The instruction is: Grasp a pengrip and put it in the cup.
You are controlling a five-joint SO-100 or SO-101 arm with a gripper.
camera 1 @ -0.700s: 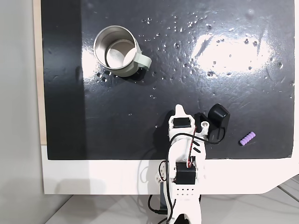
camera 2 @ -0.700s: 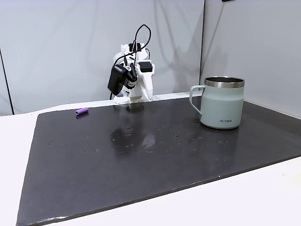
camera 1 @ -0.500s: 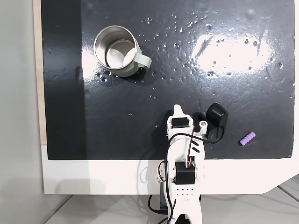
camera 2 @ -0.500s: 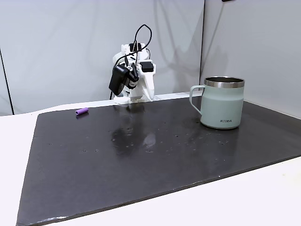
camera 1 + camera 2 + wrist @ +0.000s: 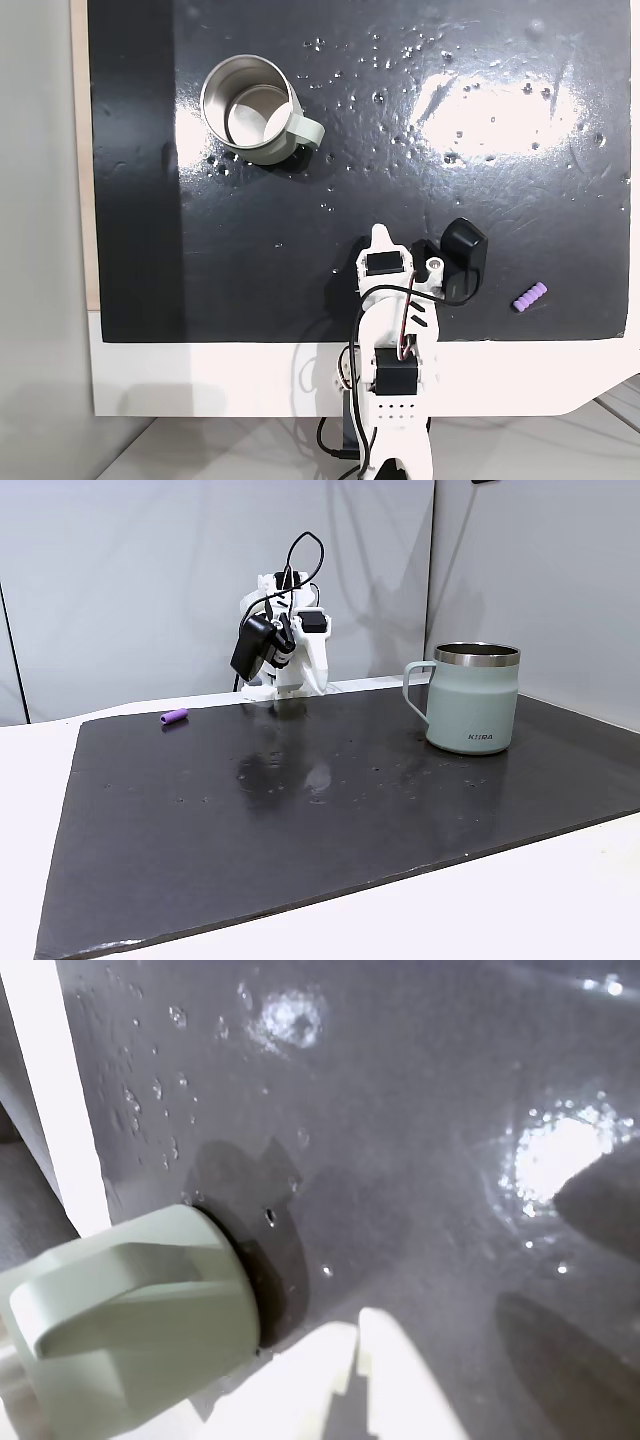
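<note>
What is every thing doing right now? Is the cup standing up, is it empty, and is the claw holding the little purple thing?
cup: standing upright on the dark mat, open top, nothing inside, handle sticking out to one side.
purple grip: lying flat on the mat near its edge, not touched by anything.
claw: folded back near the arm's base, holding nothing, closed.
mat: lying flat, shiny, with small specks on it.
</note>
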